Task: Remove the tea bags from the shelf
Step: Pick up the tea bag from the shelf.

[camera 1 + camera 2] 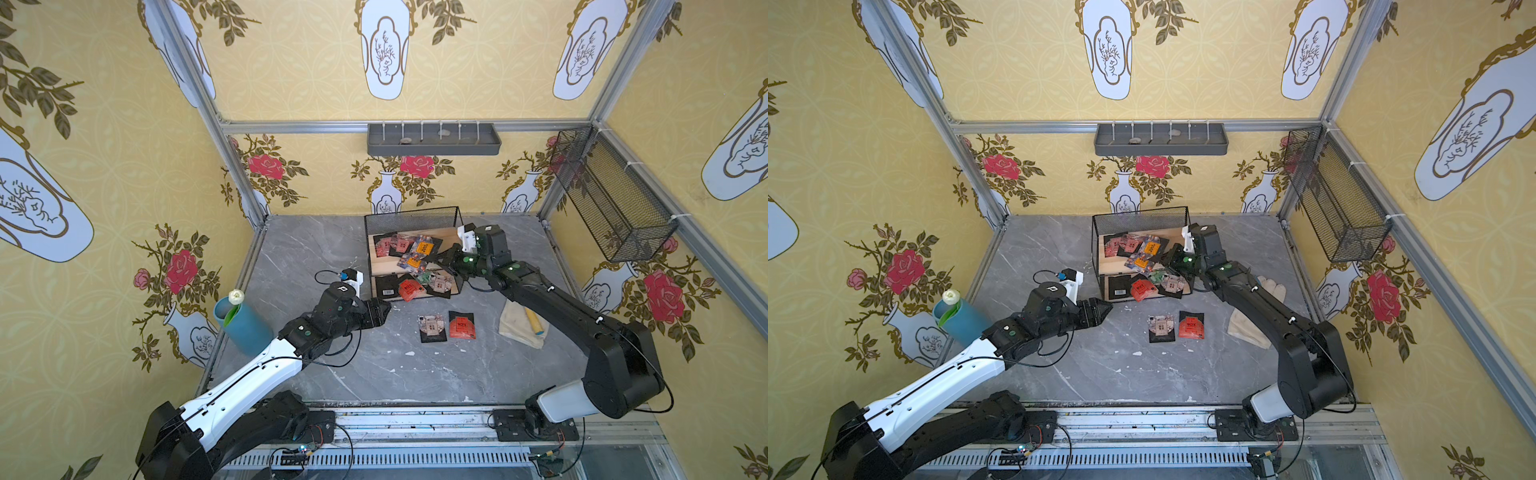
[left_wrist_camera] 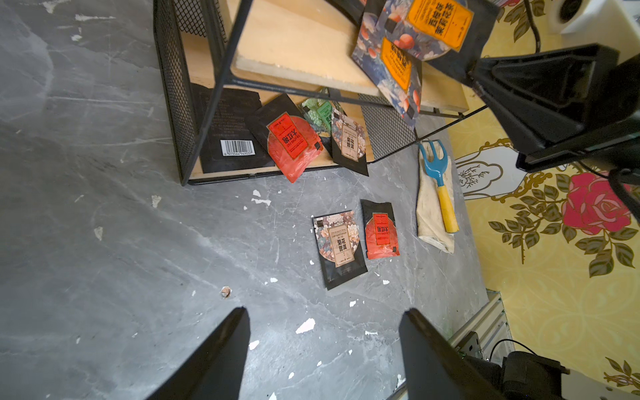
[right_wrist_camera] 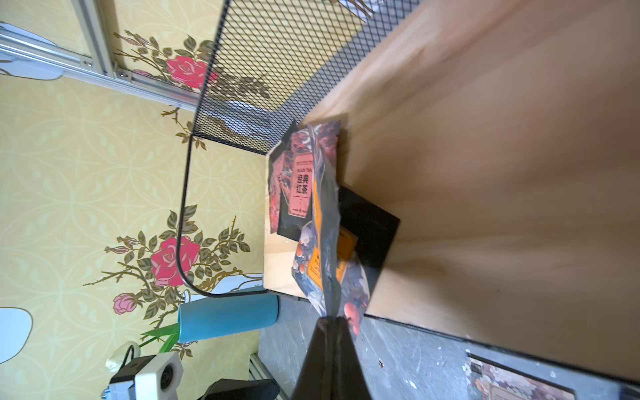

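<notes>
On shelf [image 1: 380, 266] top, right claw [image 3: 330, 320] pinches orange bag [image 3: 325, 242] (left claw [image 2: 323, 311] spread); next needs lift-out toward 6 o'clock, release.

— Where's the shelf [image 1: 382, 268]?
— At 12 o'clock on the table [image 1: 311, 365], upright; tea bags [image 1: 401, 245] heaped on both boards.
— Any off it?
— Two lie flat at its 6 o'clock: a beige bag [image 1: 432, 328], a red bag [image 1: 462, 325].
</notes>
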{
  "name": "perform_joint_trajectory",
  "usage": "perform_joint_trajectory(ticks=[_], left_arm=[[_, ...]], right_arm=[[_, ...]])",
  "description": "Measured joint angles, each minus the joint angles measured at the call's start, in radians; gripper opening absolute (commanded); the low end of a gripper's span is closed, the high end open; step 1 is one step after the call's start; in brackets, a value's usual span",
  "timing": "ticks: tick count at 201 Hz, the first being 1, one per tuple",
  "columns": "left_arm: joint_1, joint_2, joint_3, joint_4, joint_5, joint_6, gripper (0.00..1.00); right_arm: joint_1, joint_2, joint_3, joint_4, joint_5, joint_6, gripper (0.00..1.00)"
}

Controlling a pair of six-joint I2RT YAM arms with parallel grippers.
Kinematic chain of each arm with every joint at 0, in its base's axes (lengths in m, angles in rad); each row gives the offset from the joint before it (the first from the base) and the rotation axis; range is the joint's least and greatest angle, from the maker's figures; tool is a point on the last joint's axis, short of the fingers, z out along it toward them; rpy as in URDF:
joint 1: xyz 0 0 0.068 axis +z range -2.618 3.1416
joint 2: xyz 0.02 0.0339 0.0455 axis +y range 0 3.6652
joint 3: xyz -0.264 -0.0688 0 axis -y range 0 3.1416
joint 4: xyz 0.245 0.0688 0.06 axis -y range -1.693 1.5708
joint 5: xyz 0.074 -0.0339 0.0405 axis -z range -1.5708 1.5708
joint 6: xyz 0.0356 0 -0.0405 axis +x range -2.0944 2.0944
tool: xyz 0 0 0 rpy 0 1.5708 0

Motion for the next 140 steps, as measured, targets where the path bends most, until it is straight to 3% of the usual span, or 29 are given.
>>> perform_joint_trajectory(ticks=[140], left_arm=[[0.0, -0.011, 0.022, -0.028, -0.018, 0.0, 0.77]], right_arm=[[-0.035, -0.152, -0.074, 0.04, -0.132, -0.043, 0.0]])
